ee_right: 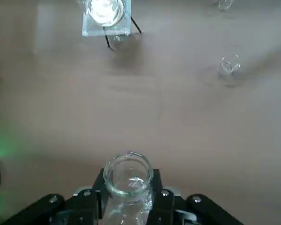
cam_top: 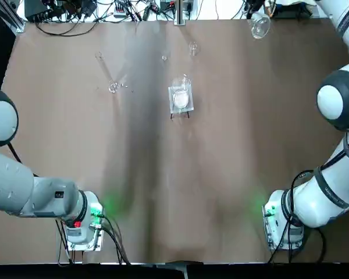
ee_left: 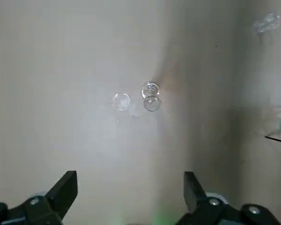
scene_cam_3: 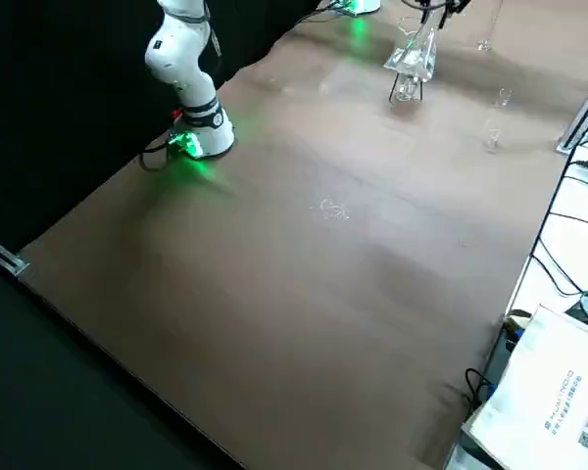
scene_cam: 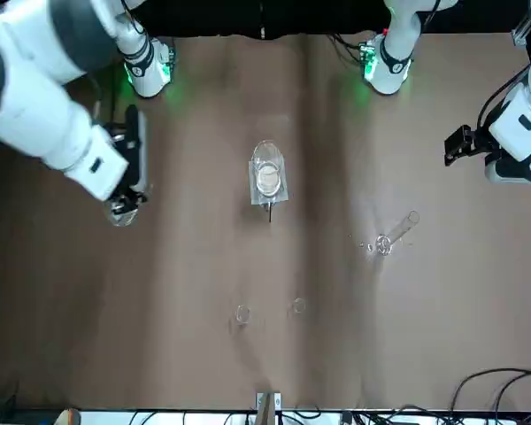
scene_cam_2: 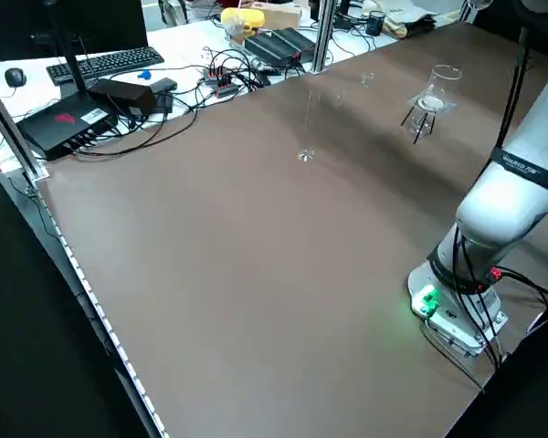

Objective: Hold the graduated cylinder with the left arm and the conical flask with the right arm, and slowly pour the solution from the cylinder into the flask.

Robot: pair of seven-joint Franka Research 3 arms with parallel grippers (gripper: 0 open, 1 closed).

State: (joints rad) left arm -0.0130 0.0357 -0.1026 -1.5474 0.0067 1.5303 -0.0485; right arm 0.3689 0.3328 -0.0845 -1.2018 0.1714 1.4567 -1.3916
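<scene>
The conical flask (ee_right: 129, 180) sits neck-up between the fingers of my right gripper (ee_right: 129, 192), which is shut on it. From overhead the flask (cam_top: 259, 26) shows as a pale ring at the far right of the table, held above the surface; the front view shows the right gripper (scene_cam: 124, 197) with the flask (scene_cam: 121, 211) under it. The graduated cylinder (cam_top: 106, 72) stands upright on the far left of the table, alone, also seen as the slim cylinder (scene_cam_2: 306, 128). My left gripper (ee_left: 131, 187) hangs open, high above the cylinder (ee_left: 151, 91), holding nothing.
An empty beaker stands on a small wire stand at the table's middle. Two tiny glass pieces (cam_top: 193, 48) lie beyond it near the far edge. Cables and electronics (scene_cam_2: 119, 91) line the area past the far edge.
</scene>
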